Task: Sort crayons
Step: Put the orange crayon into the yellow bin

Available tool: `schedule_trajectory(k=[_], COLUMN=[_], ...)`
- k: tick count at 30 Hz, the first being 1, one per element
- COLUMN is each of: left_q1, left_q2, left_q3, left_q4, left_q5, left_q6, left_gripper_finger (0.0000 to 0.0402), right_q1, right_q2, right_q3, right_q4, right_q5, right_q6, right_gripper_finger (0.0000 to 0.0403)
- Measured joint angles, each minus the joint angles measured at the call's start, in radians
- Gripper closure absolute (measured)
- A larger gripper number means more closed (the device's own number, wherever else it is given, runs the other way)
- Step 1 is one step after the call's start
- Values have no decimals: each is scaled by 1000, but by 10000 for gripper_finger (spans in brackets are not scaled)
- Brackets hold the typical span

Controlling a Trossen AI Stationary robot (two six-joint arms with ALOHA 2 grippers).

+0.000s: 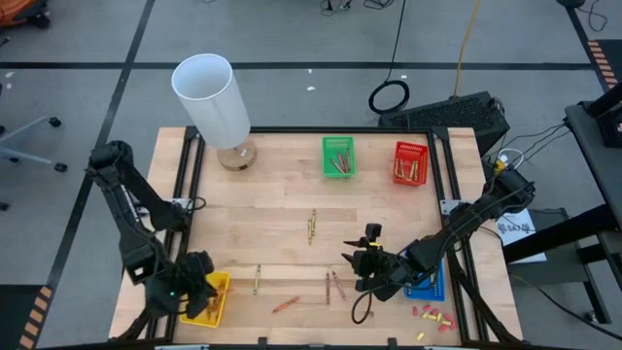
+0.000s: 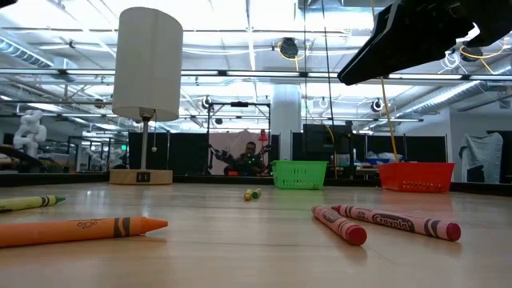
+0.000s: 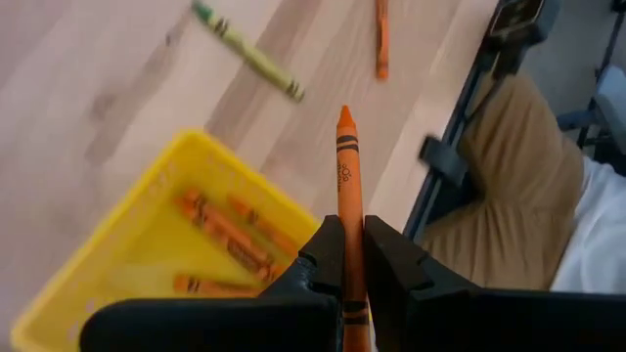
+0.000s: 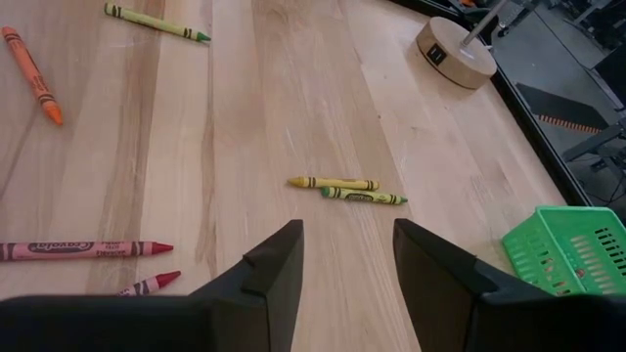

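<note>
My left gripper (image 3: 352, 230) is at the table's near left corner, shut on an orange crayon (image 3: 346, 161) above the yellow basket (image 3: 117, 264), which holds several orange crayons (image 3: 230, 240). My right gripper (image 4: 347, 262) hangs open over the table's near middle (image 1: 365, 255), nothing between its fingers. Ahead of it, flat on the wood, lie a yellow crayon (image 4: 333, 183) and a green crayon (image 4: 363, 197). Two red crayons (image 2: 396, 220), an orange crayon (image 2: 80, 230) and a green crayon (image 1: 258, 279) also lie flat near the front edge. My left gripper pinches the orange crayon's rear part (image 3: 348, 207) between its two fingers. The crayon lies along the fingers, and its pointed tip (image 3: 344, 119) sticks out past them. The fingers slant down from above. The crayon is lifted clear, over the yellow basket's edge.
A green basket (image 1: 338, 157) and a red basket (image 1: 411, 162) stand at the far edge, each with crayons inside. A white lamp (image 1: 214, 97) stands at the far left. A blue basket (image 1: 428, 284) sits under my right arm, small red and yellow bits (image 1: 432, 314) near it.
</note>
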Motion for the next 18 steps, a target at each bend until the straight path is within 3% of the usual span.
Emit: schedule_trajectory(k=[10, 18], left_q1=[-135, -152], left_q2=[10, 68], left_q3=[0, -1], left_q4=[-161, -176], left_q5=[-8, -7], left_q6=[-296, -315], left_gripper_finger=[382, 382], right_q1=[0, 0], right_q2=[0, 0], right_q3=[0, 0], right_q4=[0, 0], right_q5=[0, 0], right_q6=[0, 0], right_gripper_finger=[259, 259])
